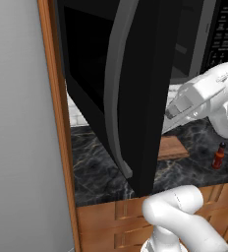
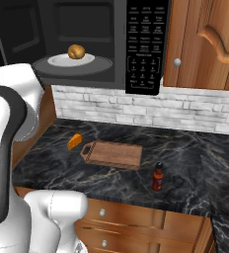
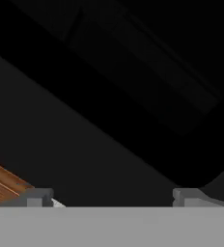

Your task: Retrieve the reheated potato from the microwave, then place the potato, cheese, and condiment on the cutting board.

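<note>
The microwave stands open above the dark worktop, the potato on its plate inside. The cutting board lies bare, cheese and condiment beside it. The tool, jaws spread wide, faces what appears to be the door.

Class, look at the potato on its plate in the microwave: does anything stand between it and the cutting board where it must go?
Nothing visible does. The microwave door is swung open, so the potato on its white plate is exposed. Below, the cutting board lies bare on the counter, with the cheese and condiment beside it.
</note>
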